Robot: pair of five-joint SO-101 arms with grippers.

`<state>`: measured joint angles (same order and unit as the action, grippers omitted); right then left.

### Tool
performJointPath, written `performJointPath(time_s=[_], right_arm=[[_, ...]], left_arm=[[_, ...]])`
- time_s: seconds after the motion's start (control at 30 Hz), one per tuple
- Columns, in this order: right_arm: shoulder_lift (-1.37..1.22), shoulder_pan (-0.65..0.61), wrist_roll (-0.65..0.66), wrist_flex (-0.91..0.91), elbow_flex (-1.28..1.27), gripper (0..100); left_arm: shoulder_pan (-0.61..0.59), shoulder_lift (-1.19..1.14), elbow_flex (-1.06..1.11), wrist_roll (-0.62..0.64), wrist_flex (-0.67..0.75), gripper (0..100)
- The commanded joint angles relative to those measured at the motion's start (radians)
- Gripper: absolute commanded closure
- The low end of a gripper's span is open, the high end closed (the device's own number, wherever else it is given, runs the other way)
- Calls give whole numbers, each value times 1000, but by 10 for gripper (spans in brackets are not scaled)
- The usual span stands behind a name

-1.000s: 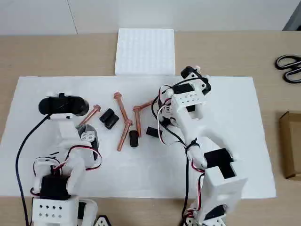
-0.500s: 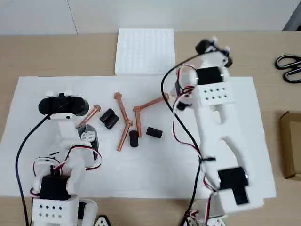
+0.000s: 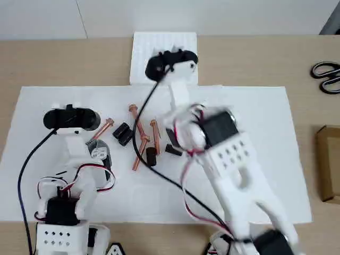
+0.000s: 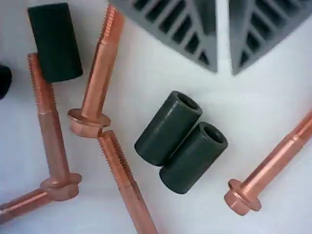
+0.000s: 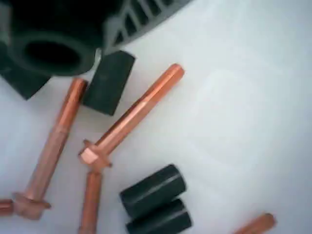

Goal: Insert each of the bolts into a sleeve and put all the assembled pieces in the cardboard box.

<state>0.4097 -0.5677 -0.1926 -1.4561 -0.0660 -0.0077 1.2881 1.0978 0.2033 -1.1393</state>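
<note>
Several copper bolts (image 3: 139, 153) and black sleeves lie on the white sheet (image 3: 265, 133). My left gripper (image 4: 224, 70) hangs just above a touching pair of sleeves (image 4: 180, 144), its grey fingers (image 4: 185, 29) nearly together with nothing between them. Beside that pair are a bolt (image 4: 265, 178) and a lone sleeve (image 4: 54, 41). My right gripper (image 5: 53, 58) is shut on a black sleeve (image 5: 46, 51), held well above the table with its bore facing the camera. Below it lie a sleeve (image 5: 107, 83) and a bolt (image 5: 131, 114). The right arm (image 3: 228, 154) hides part of the pile.
The cardboard box (image 3: 329, 164) sits off the sheet at the right edge. A white foam block (image 3: 183, 53) lies at the back, partly under the right arm's wrist. Scissors (image 3: 326, 74) lie at the far right. The sheet's right half is partly covered by the right arm.
The right arm swung out to the back right, then swept left over the bolts and rose towards the camera. It now covers one bolt. The left arm kept still.
</note>
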Motion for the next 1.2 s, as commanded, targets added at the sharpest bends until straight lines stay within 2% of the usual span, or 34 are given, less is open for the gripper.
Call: performJointPath(time_s=[0.0, 0.1, 0.17, 0.37, 0.53, 0.73, 0.97, 1.03, 1.17], right_arm=[[193, -7, 8, 18, -80, 994], [338, -5, 6, 62, -244, 992], [456, -4, 6, 162, -388, 991], [854, 15, 12, 676, -974, 994], [1135, 93, 34, 990, -1372, 994], [1405, 137, 138, 1023, -1553, 995], [1403, 318, 144, 1032, -1602, 995], [1403, 344, 144, 1024, -1617, 995], [1403, 351, 144, 1023, -1617, 995]], left_arm=[[5, 2, -44, 2, 25, 993], [5, 3, -41, 2, 66, 993], [8, 2, -41, 3, 101, 993], [126, -15, -33, 3, 91, 993], [129, -222, -116, 2, 74, 993], [129, -680, -547, 0, -115, 994], [130, -1157, -1130, 11, -368, 994], [130, -1286, -1280, 72, -422, 994], [130, -1528, -1563, 272, -551, 994]])
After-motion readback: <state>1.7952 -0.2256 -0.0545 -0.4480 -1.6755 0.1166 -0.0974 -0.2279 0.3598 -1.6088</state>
